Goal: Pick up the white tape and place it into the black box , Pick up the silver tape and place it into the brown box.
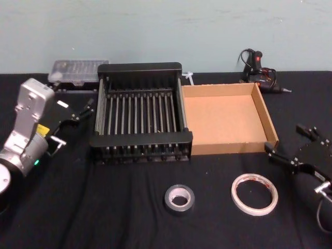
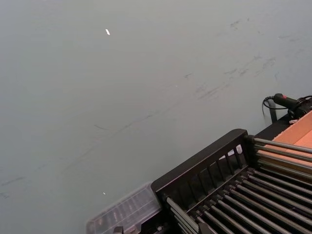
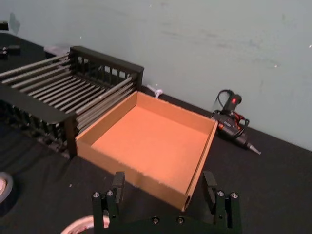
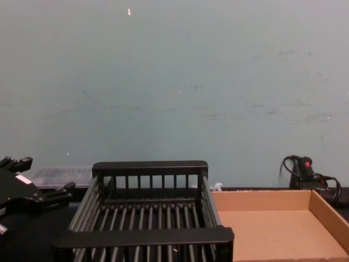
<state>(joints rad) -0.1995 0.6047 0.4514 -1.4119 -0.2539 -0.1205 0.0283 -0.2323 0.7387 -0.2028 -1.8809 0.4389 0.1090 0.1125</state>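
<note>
The white tape (image 1: 254, 194) lies flat on the black cloth at the front right, its edge also in the right wrist view (image 3: 78, 225). To its left lies the smaller silver tape (image 1: 180, 198), apart from it. Behind them stand the black box (image 1: 140, 111) and, touching its right side, the brown box (image 1: 225, 119); nothing lies in either. My right gripper (image 1: 293, 143) hovers open to the right of the brown box's front corner, jaws wide in the right wrist view (image 3: 164, 184). My left gripper (image 1: 78, 105) hangs open beside the black box's left side (image 4: 41, 176).
A clear plastic case (image 1: 78, 70) sits at the back left behind the crate. A glue gun (image 1: 259, 70) with its cord lies at the back right. A teal wall closes off the table's far edge.
</note>
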